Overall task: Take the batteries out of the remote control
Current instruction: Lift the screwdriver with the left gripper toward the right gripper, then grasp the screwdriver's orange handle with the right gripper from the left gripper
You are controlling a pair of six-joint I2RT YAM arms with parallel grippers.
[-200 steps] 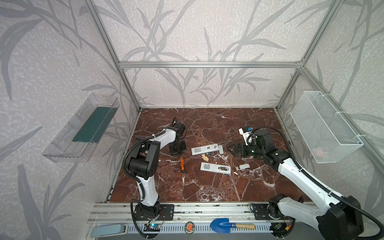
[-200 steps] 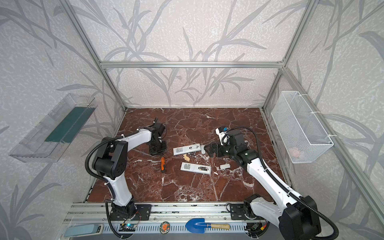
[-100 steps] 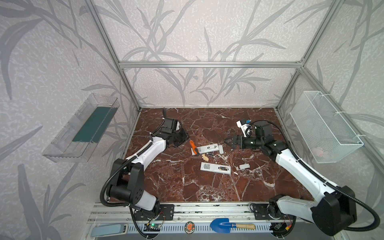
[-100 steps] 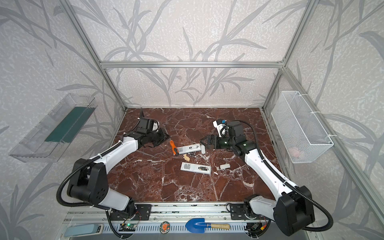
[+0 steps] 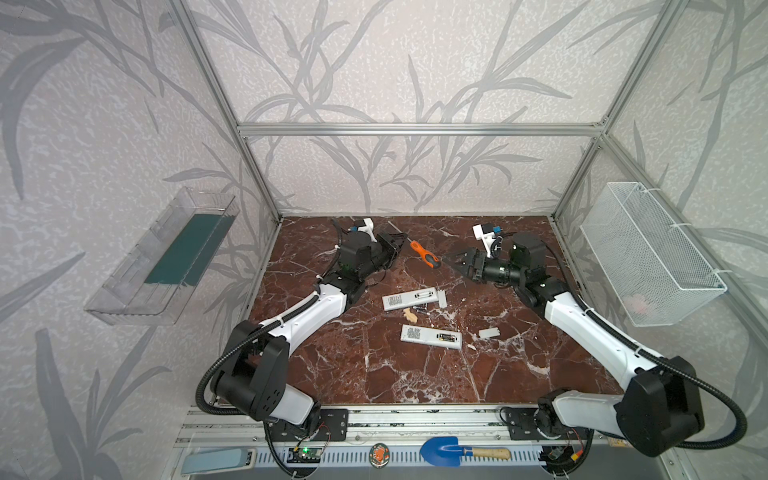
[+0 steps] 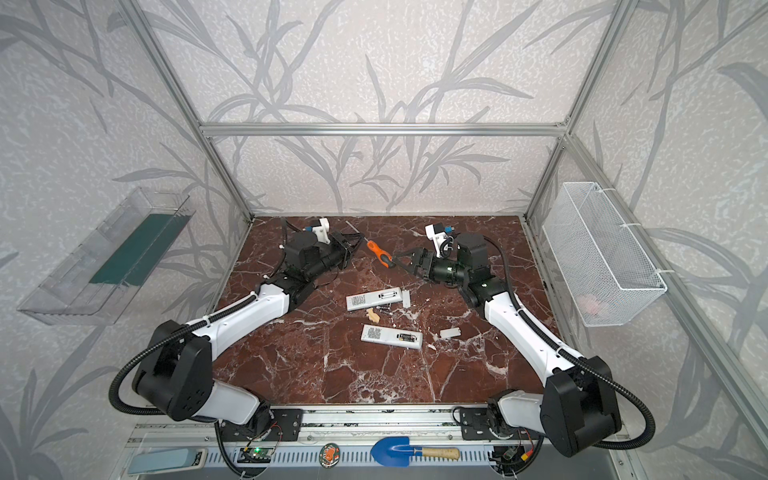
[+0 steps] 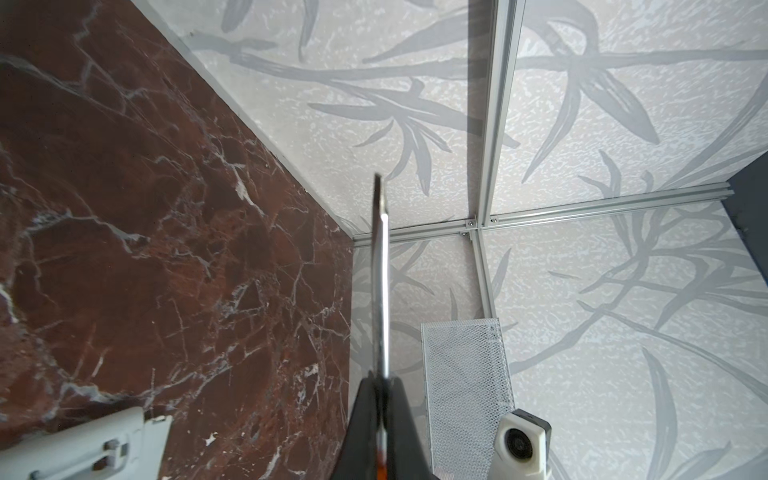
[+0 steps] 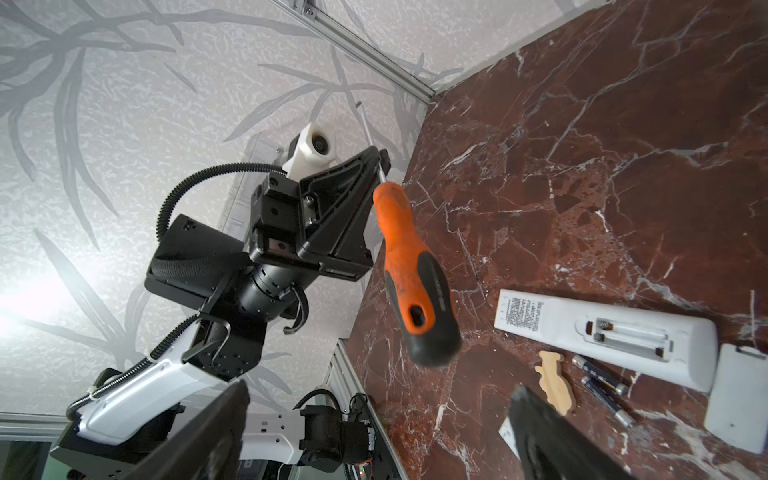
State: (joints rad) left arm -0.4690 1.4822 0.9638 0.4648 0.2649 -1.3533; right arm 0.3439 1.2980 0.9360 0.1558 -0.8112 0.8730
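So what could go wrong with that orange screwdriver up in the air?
1. The left gripper pinches only the thin metal shaft of the screwdriver, so the heavy handle could swing or slip out.
2. The right gripper is open just short of the handle. It might knock it instead of grabbing it.
3. A dropped screwdriver could scatter the loose batteries lying beside the remote.

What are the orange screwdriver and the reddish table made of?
The screwdriver has a handle that looks like matte orange plastic with black, rubbery-looking grip patches. Its shaft is shiny and mirror-like, so probably steel. The table looks like polished red-brown marble, with white veins and soft glare, though it could be a printed sheet.
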